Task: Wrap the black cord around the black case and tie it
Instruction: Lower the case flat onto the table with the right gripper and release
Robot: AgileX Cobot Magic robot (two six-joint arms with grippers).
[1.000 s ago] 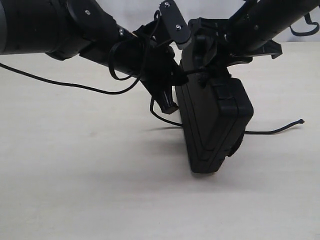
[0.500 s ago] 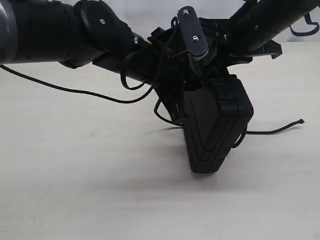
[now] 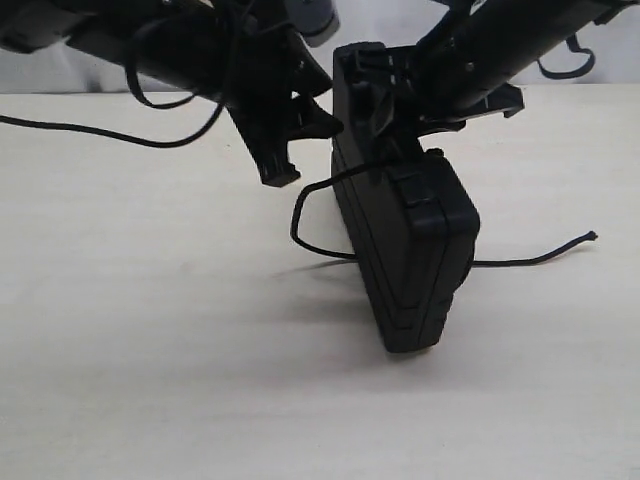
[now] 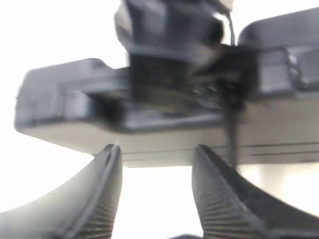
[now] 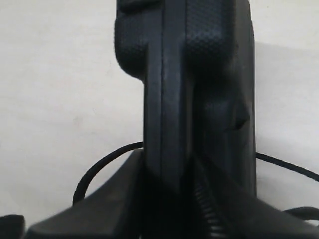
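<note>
So, quick rundown for you: you've got one black case [image 3: 405,250] standing on its edge in the middle of the exterior frame, leaning a bit, with its bottom corner on the table [image 3: 150,350]. Two grippers are in play. Your right gripper [image 3: 385,125] is clamped on the handle of that case, and the right wrist view shows its fingers [image 5: 124,199] around that narrow handle. Your left gripper [image 3: 305,152] hangs in the air in the upper left of centre, just beside the case, claw spread apart with nothing in it. There's one black cord [image 3: 300,215]: it bows out in a loop left of the case, and its tail lies on the table to the right, ending at the right-hand side of the frame.
</note>
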